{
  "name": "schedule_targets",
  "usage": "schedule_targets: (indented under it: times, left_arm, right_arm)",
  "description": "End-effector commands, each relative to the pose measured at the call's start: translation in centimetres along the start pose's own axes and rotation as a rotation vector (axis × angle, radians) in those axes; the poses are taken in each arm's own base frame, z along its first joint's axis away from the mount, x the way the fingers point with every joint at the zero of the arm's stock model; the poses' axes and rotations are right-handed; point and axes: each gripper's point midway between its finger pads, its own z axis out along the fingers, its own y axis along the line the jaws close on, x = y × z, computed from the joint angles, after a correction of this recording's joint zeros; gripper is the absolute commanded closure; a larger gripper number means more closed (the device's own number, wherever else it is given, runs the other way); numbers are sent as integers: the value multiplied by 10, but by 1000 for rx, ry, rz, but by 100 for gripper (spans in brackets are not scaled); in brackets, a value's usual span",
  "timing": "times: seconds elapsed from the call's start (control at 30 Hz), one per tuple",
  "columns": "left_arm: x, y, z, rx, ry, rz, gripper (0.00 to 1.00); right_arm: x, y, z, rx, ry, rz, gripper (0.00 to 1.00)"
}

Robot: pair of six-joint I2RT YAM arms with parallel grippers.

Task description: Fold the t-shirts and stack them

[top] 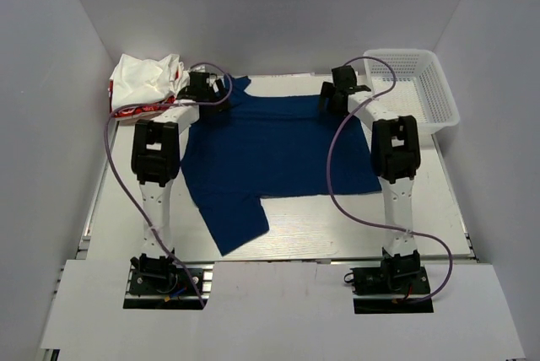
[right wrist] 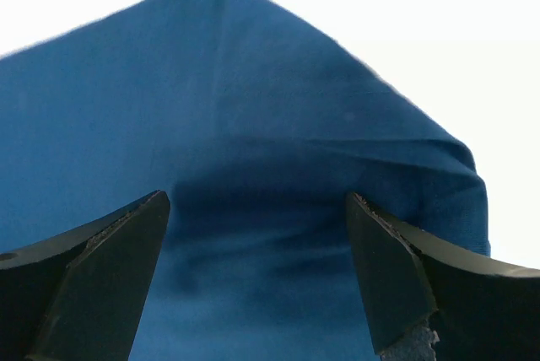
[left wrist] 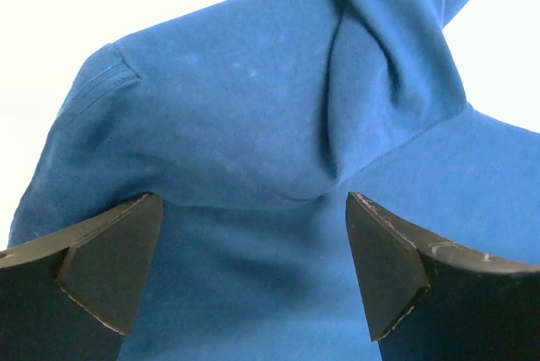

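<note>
The navy blue t-shirt lies spread on the white table, one sleeve pointing to the near left; no chest print shows. My left gripper is open over its far left corner, and cloth folds lie between and beyond the fingers. My right gripper is open over its far right corner, where the cloth rises to a peak. A crumpled white t-shirt with red parts lies at the far left.
A white plastic mesh basket stands at the far right. Purple cables loop from both arms over the table. Grey walls close in on both sides and the back.
</note>
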Motion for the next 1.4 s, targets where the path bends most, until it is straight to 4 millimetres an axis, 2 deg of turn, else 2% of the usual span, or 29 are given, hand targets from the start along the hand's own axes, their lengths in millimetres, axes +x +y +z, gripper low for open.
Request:
schedule_targets:
  times: [0.0,0.03,0.07,0.1,0.13,0.17,0.2,0.27,0.3,0.37,0.4,0.43,0.47,0.5,0.53,0.57,0.63,0.7,0.77,0.8,0.83,0.87,0.9,1.0,1.07,1.13,1.23,1.27,1.37]
  left_arm:
    - [12,-9,20,73,91,38,1]
    - [-10,-20,21,102,50,49,1]
    - [-8,-21,30,111,54,59,1]
    - [-21,-34,28,161,33,61,1]
    - [-25,-40,25,183,35,73,1]
    - [-27,-44,22,200,42,74,1]
    - [-26,-49,12,230,66,73,1]
    - [-24,-62,-8,239,68,102,1]
    - [-31,-60,-33,227,43,102,1]
    - [-34,-64,-65,233,24,99,1]
    - [-11,-50,-74,203,70,86,1]
    - [-32,-55,-116,213,11,69,1]
    - [-27,-50,-134,195,15,41,1]
    - [5,-30,-143,142,75,21,1]
    - [18,-20,-160,110,103,-11,1]
    - [37,-11,-191,100,117,-73,1]
    - [62,-2,-221,107,151,-118,1]
    - [93,8,-255,118,171,-184,1]
    - [120,19,-275,108,204,-227,1]
    - [149,32,-279,77,248,-258,1]
    - [150,34,-295,97,215,-279,1]
    - [173,45,-299,68,257,-289,1]
    - [182,48,-302,60,267,-306,1]
    - [212,64,-315,-9,373,-298,1]
    - [225,63,-321,2,435,-297,1]
    - [236,51,-328,72,493,-303,1]
    - [251,57,-328,52,523,-327,1]
    - [263,62,-330,24,556,-343,1]
    - [281,60,-325,46,597,-371,4]
  right_arm:
    - [6,0,-46,-41,13,-11,10]
    - [-2,1,-63,-52,-13,-15,10]
    - [-12,7,-81,-79,-51,-18,10]
    - [16,-2,-79,-60,4,-42,10]
    - [7,1,-97,-79,-32,-38,10]
    - [9,-1,-105,-80,-36,-38,10]
    - [2,-3,-127,-93,-76,-30,10]
    - [25,-10,-132,-96,-43,-32,10]
    - [8,-6,-159,-125,-111,-21,10]
    - [34,-13,-161,-133,-73,-14,10]
    - [17,-10,-175,-165,-155,-6,10]
    - [40,-16,-176,-174,-121,-9,10]
    - [41,-15,-185,-185,-128,14,10]
    - [48,-18,-187,-180,-118,22,10]
    - [55,-21,-197,-182,-121,37,10]
    - [73,-24,-195,-182,-85,60,10]
    - [80,-30,-210,-194,-122,117,10]
    - [114,-39,-207,-192,-70,172,10]
    - [116,-42,-224,-208,-108,216,10]
    - [135,-50,-226,-196,-91,261,10]
    - [140,-55,-227,-186,-96,283,10]
    - [137,-62,-234,-161,-138,317,10]
    - [153,-74,-235,-130,-136,333,10]
    - [165,-94,-241,-62,-177,385,10]
    - [174,-103,-242,-25,-174,407,10]
    - [180,-112,-243,17,-174,423,10]
    - [184,-122,-242,66,-172,424,10]
    - [187,-124,-241,79,-158,420,10]
    - [193,-132,-236,140,-119,415,10]
